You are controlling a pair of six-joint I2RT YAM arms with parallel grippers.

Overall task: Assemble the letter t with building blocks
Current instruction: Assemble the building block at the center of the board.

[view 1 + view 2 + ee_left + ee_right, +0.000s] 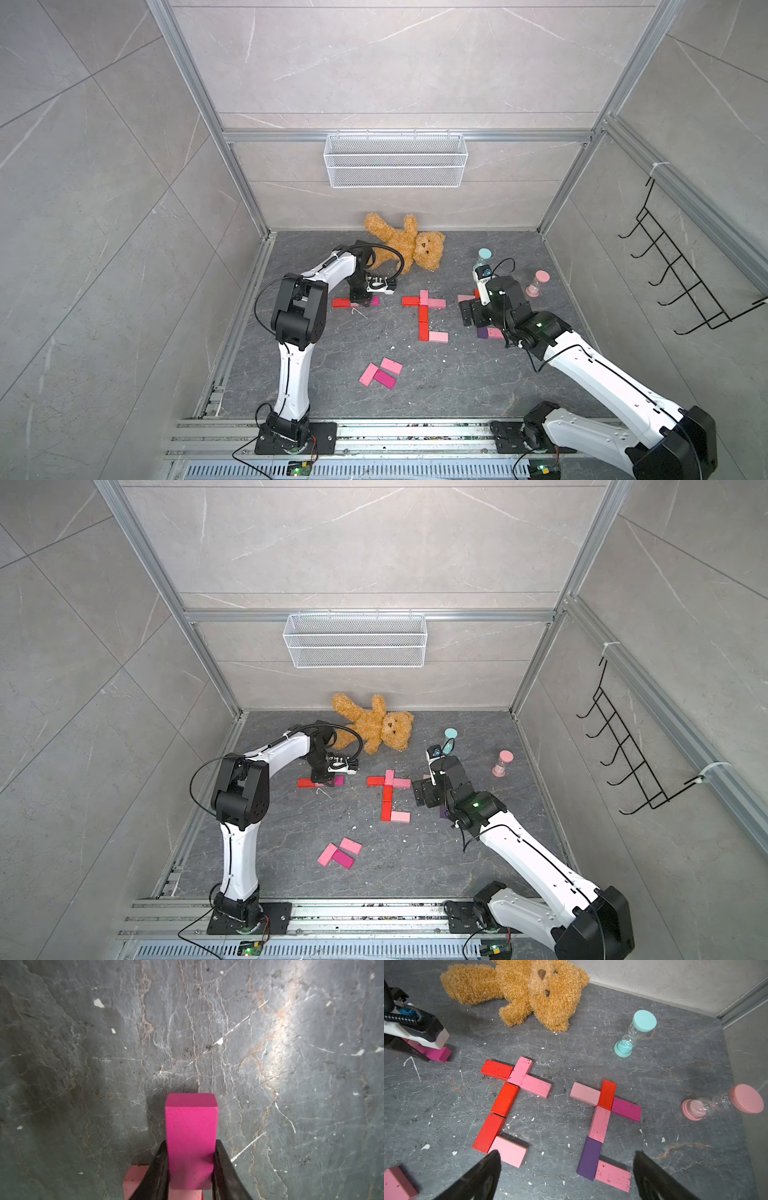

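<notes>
Nearest the arm bases, three loose blocks (381,372), two light pink and one magenta, are lying flat and touching on the surface (457,382). Further in, a t of red and light pink blocks (424,313) is lying mid-surface. A second t (604,1118), in pink, red, magenta and purple, is showing whole only in the right wrist view. In both top views the right arm (602,374) is covering most of it.

The right gripper (566,1154) is facing both t's with jaws spread wide and nothing between them, and only its fingertips are in frame. The left gripper (191,1145) is clamping a magenta block (191,1118) by its long sides, low over the surface. A light pink block (135,1180) under it is getting cut off by the frame edge, with a red block (341,302) alongside. Cannot tell if the held block is touching them.

Farther back, a teddy bear (409,243) is lying at the wall. A teal hourglass (633,1032) is standing partly hidden in both top views, and a pink hourglass (720,1101) is standing near it. A wire basket (395,160) is hanging on the back wall.
</notes>
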